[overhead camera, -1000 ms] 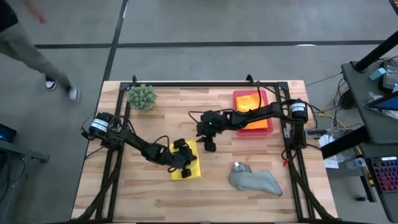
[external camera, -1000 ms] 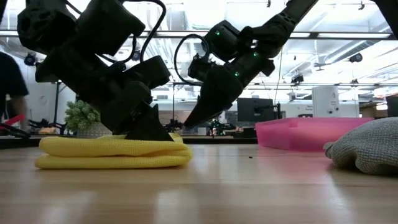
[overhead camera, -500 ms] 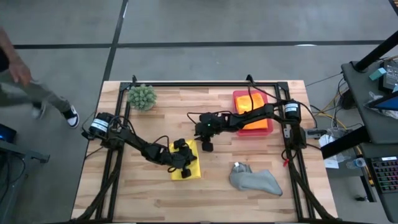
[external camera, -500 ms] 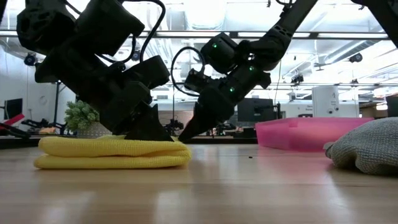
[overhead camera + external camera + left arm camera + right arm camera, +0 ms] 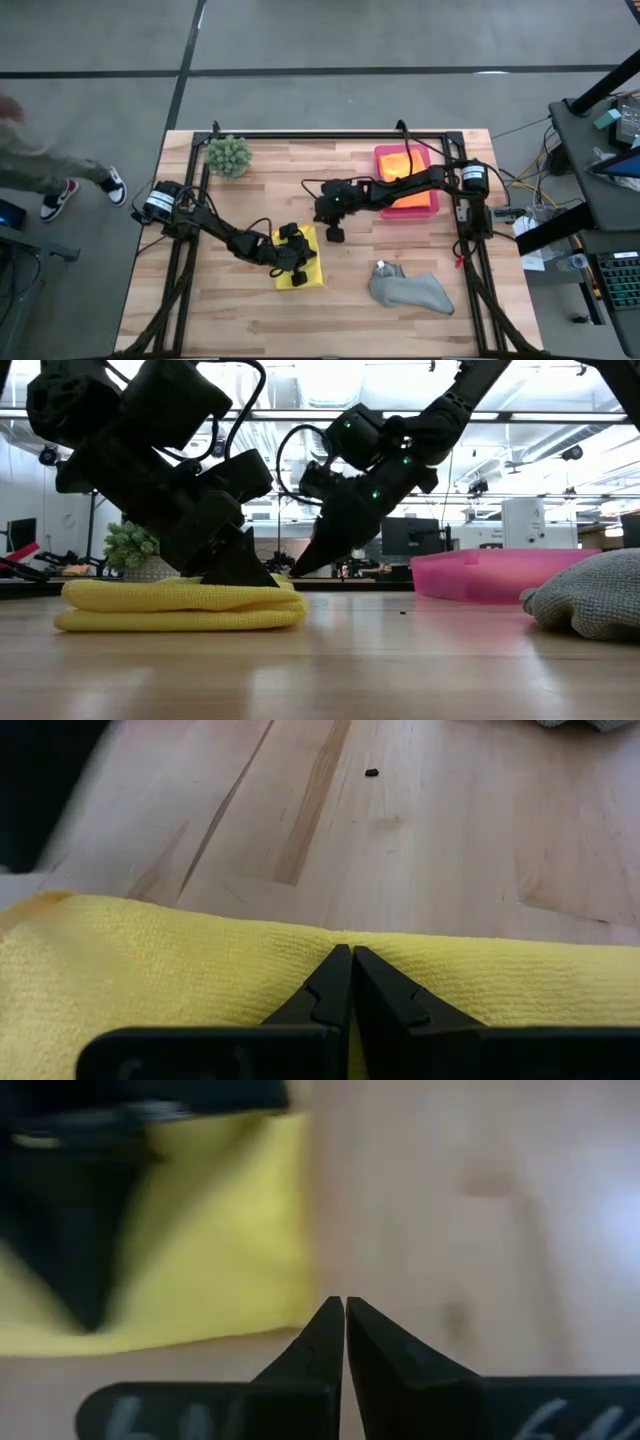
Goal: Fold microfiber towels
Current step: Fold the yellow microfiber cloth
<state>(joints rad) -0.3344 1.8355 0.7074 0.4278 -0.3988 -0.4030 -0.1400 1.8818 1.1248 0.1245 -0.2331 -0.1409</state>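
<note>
The yellow towel [image 5: 303,262] lies folded under the closed, empty left gripper [image 5: 291,258]; the closed, empty right gripper [image 5: 335,235] hovers nearby, the orange towel [image 5: 400,166] sits in the pink tray [image 5: 430,205], and the grey towel [image 5: 412,290] remains crumpled.

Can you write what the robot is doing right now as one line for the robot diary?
left gripper: shut, pressing on folded yellow towel | right gripper: shut, empty, beside towel edge | grey towel: unfolded | orange towel: in pink tray
</note>
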